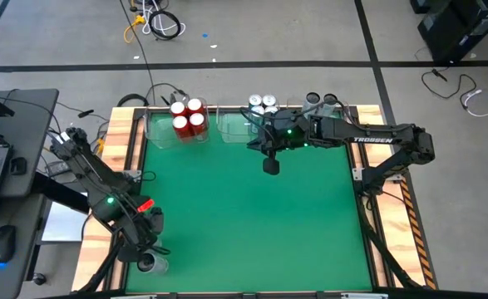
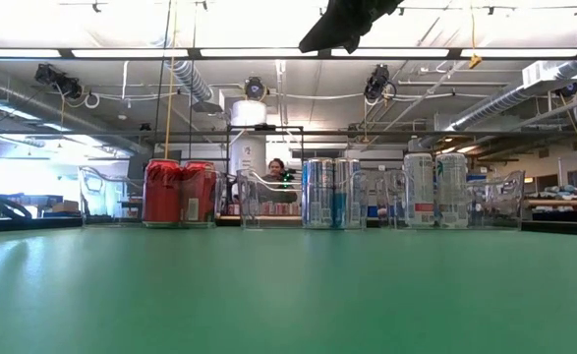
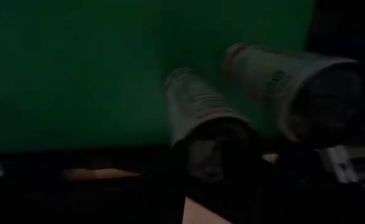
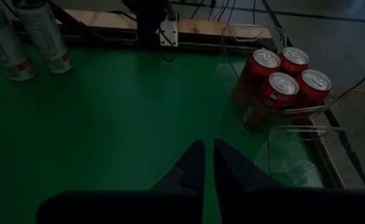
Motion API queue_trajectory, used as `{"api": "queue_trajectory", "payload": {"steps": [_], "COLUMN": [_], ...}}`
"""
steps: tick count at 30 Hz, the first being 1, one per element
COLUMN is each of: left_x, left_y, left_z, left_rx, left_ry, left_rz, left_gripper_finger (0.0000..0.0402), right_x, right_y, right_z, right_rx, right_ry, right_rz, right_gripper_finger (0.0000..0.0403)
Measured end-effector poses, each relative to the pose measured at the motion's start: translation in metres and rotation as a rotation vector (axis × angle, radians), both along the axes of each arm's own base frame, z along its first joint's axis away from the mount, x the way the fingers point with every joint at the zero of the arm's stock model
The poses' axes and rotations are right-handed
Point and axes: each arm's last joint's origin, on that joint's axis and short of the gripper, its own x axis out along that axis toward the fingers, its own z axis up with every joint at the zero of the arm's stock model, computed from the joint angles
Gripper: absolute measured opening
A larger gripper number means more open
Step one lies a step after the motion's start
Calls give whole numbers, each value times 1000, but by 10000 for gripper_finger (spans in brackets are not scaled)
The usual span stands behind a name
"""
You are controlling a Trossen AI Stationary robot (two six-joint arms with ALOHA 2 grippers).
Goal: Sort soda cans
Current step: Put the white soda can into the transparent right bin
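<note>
Fingers of the left gripper [image 1: 148, 247] are partly open at the near left corner of the green table mat [image 1: 244, 224], but whether they are holding anything cannot be told. Two dark grey-and-silver cylindrical metal soda cans [image 4: 42, 34] stand just beside each other at that corner. In the high view one silvery can top [image 1: 153, 264] shows just beside this gripper. In the dim left wrist view one of the pair [image 3: 198, 115] lies right ahead of the wrist and the other just beside it.

Farther in, the right gripper [image 1: 270, 164] hangs above the mat toward the far edge. Its two dark fingers [image 4: 191, 163] are pressed almost together with nothing between them.

Along the far edge stand three clear plastic bins. The left bin [image 1: 156, 133] holds four red metal soda cans [image 1: 188, 116]. The middle bin [image 1: 231, 126] holds light blue-and-white soda cans [image 2: 332, 192], partly covered by the right arm from above. The right bin [image 2: 499, 197] holds two more dark grey-and-silver soda cans [image 2: 435, 189].

Beyond the table, a person [image 2: 276, 169] sits in the room.
</note>
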Motion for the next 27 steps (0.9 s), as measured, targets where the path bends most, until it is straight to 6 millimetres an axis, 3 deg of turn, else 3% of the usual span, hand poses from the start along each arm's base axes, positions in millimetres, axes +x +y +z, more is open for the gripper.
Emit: {"api": "queue_trajectory", "payload": {"steps": [6, 27], "left_x": [-2, -1], "left_y": [5, 3], "left_z": [-1, -12], "left_rx": [82, 62], "left_ry": [-8, -16], "left_rz": [7, -19], "left_gripper_finger": [102, 101], "right_x": [0, 1], "right_y": [0, 6], "right_z": [0, 0], "right_rx": [0, 13], "right_ry": [0, -2], "right_rz": [0, 35], "right_gripper_finger": [23, 25]}}
